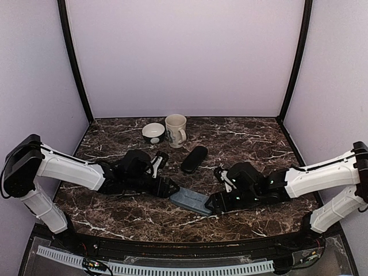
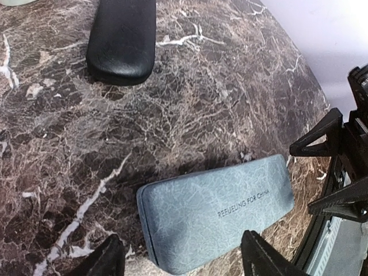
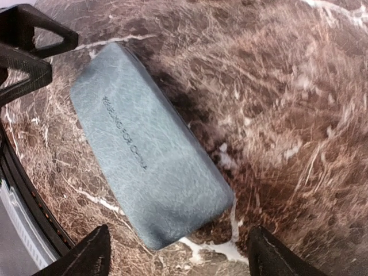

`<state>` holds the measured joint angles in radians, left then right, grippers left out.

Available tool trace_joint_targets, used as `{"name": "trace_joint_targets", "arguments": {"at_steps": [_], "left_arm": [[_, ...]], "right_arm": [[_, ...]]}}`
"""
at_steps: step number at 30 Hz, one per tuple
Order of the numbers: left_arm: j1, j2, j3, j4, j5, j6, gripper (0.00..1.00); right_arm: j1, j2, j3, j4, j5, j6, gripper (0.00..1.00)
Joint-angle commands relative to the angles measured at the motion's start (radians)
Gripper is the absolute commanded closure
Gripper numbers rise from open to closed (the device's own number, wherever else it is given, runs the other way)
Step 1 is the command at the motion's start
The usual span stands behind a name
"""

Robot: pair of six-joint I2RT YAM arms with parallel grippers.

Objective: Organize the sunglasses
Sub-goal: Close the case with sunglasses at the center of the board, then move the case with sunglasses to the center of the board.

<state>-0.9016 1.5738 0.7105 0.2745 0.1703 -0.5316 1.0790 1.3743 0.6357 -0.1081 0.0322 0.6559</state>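
Clock face as from above, 12 o'clock toward the far wall.

At 9 o'clock, the left arm [image 1: 63, 167], stretched low over the dark marble desk [image 1: 253, 138] toward 3 o'clock. At its end the left claw [image 1: 172, 188], right at the 10 o'clock end of the grey case [image 1: 191, 200]. In the left wrist view, fingers [image 2: 106, 260] spread wide, one on each side of that end of the case; holding nothing. Whether the right-hand finger touches the case edge, hard to tell.

At 12 o'clock, near the wall, a small bowl [image 1: 153, 133], and just beside it at its 3 o'clock a cream mug [image 1: 176, 130], upright, handle toward 3 o'clock. Toward 5 o'clock from the mug, a black case [image 1: 194, 159], oblong, closed, lying flat and slanted, apart from the rest. At 6 o'clock from it, the grey case, closed too, flat on the desk, long axis from 10 to 4 o'clock, with a line of small dark print on the lid.

At the 4 o'clock end of the grey case, the right claw [image 1: 214, 202]. In the right wrist view, fingers [image 3: 86, 256] wide apart as well, the case end between them with a gap on both sides; nothing gripped. Behind it the right arm [image 1: 316, 175], coming in from 3 o'clock.

Sunglasses: not found in any view; both cases shut, so cannot tell where they are.
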Motion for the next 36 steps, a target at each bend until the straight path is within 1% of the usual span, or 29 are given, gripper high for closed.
{"name": "trace_joint_targets", "arguments": {"at_steps": [1,6,9,13,17,22,27,30,32,35,36], "left_arm": [[0.006,0.021,0.037,-0.059,0.063,-0.018,0.27],[0.007,0.077,0.041,-0.037,0.106,-0.054,0.27],[0.009,0.103,0.046,-0.027,0.114,-0.071,0.28],[0.009,0.124,0.046,-0.004,0.140,-0.102,0.37],[0.015,0.103,0.011,0.050,0.112,-0.142,0.47],[0.051,0.084,-0.014,0.087,0.089,-0.174,0.55],[0.104,0.100,-0.007,0.088,0.086,-0.169,0.57],[0.109,0.124,0.011,0.091,0.105,-0.161,0.58],[0.110,0.137,0.021,0.089,0.119,-0.160,0.58],[0.110,0.131,0.018,0.091,0.119,-0.166,0.58],[0.109,0.122,0.015,0.088,0.113,-0.166,0.58]], "right_arm": [[0.004,-0.012,-0.046,0.060,-0.048,0.118,0.16],[0.014,0.042,-0.064,0.162,-0.118,0.160,0.15],[0.015,0.087,-0.052,0.199,-0.125,0.169,0.17],[0.015,0.121,-0.026,0.235,-0.116,0.170,0.22],[0.004,0.154,0.028,0.228,-0.074,0.149,0.27],[-0.068,0.211,0.099,0.229,-0.078,0.080,0.34],[-0.137,0.317,0.215,0.208,-0.101,-0.014,0.37],[-0.161,0.374,0.284,0.173,-0.125,-0.058,0.40],[-0.163,0.388,0.293,0.174,-0.142,-0.066,0.40],[-0.163,0.379,0.281,0.176,-0.140,-0.064,0.39],[-0.163,0.364,0.279,0.163,-0.126,-0.069,0.35]]}}
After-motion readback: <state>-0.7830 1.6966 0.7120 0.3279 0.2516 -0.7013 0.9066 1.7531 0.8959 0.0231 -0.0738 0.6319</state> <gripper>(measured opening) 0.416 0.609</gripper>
